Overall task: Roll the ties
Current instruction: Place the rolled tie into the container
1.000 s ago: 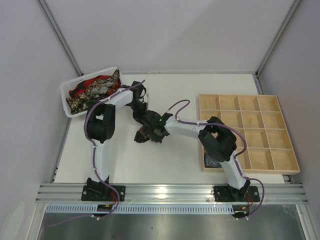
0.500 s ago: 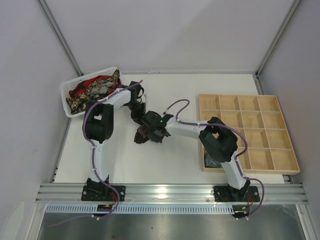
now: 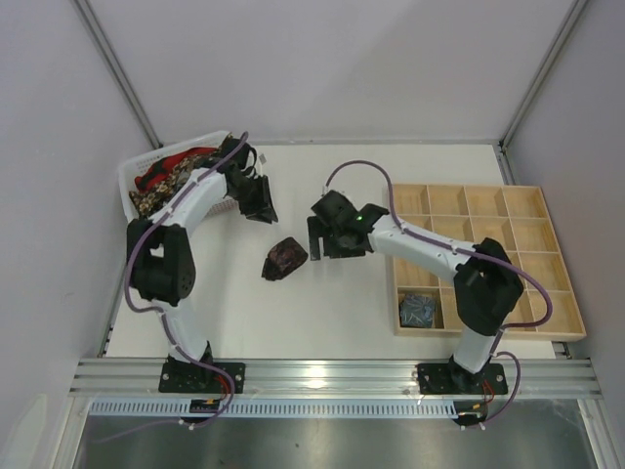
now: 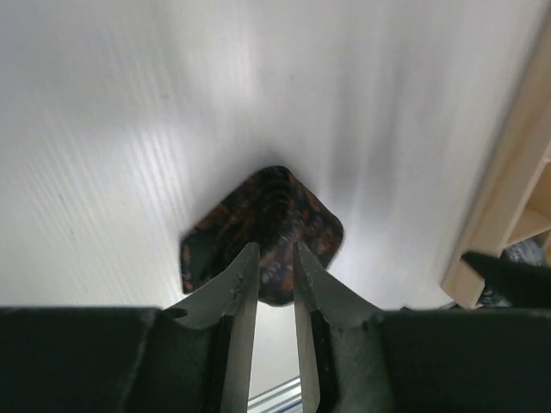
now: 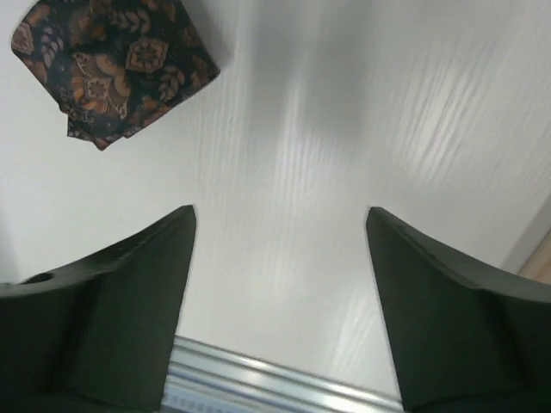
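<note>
A rolled dark brown-maroon tie (image 3: 284,259) lies free on the white table, apart from both grippers. My left gripper (image 3: 262,209) hovers up and left of it, beside the basket. Its fingers (image 4: 237,280) stand a narrow gap apart with nothing between them, and the coil (image 4: 263,224) lies beyond their tips. My right gripper (image 3: 320,244) is just right of the coil, wide open and empty, with the coil (image 5: 112,64) at the upper left of its view. More ties (image 3: 181,174), red and gold-black, are heaped in the basket. A grey-blue coil (image 3: 420,311) sits in a tray compartment.
The white basket (image 3: 132,191) stands at the back left. A wooden tray (image 3: 488,200) of several compartments fills the right side, and its edge (image 4: 508,198) shows in the left wrist view. The metal rail (image 3: 332,376) runs along the table's near edge.
Both grippers have drawn back from the rolled tie. The right one opened wide and moved right; the left one opened a little and moved up-left toward the basket. The coil stays put.
</note>
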{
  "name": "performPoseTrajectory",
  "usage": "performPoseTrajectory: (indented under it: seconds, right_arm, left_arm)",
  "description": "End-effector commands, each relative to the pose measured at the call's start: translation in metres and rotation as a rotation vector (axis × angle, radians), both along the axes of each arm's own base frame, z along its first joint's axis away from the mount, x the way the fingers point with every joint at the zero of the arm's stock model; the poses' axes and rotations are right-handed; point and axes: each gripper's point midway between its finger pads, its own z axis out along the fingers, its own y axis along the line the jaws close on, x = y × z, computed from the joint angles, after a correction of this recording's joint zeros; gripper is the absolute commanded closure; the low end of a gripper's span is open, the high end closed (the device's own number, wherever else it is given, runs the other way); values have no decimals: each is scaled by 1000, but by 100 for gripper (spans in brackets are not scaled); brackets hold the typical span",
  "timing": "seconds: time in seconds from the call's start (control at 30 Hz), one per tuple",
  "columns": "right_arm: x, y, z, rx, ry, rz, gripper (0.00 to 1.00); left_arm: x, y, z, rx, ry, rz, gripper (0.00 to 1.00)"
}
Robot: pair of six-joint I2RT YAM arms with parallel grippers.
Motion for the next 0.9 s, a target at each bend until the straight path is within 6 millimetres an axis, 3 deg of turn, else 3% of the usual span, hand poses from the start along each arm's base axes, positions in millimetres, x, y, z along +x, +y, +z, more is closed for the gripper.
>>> performPoseTrajectory:
  seconds: [0.0,0.03,0.07,0.13,0.17,0.2,0.33,0.4,0.43,0.47,0.63,0.87]
  right_arm:
    - [33,-9,30,54,-113,220,11]
    - [41,-10,35,105,-113,270,1]
    - [46,-9,38,135,-115,290,0]
    - [56,-3,46,184,-114,335,0]
    - [67,-8,48,213,-119,359,0]
    - [69,4,61,300,-110,416,0]
    - [82,19,53,550,56,548,0]
    - [78,26,58,662,118,623,0]
    - [85,30,62,674,112,641,0]
    - [87,33,48,679,149,640,0]
    - [85,55,37,797,233,657,9]
    - [78,79,22,841,280,675,9]
  left_arm:
    - [-23,-23,27,-170,-27,12,72]
    - [-24,-30,39,-221,-74,2,72]
    - [-36,-32,30,-244,-34,23,72]
    - [-38,-39,41,-311,-87,20,71]
    - [-49,-42,31,-333,-45,41,71]
    - [-47,-45,32,-359,-67,41,71]
    - [-61,-58,17,-394,-3,43,72]
    - [-65,-62,7,-376,25,45,73]
    - [-66,-61,5,-368,29,48,73]
    - [-67,-60,2,-359,32,57,74]
    - [-70,-53,-4,-320,35,75,75]
    - [-76,-44,-14,-283,49,88,75]
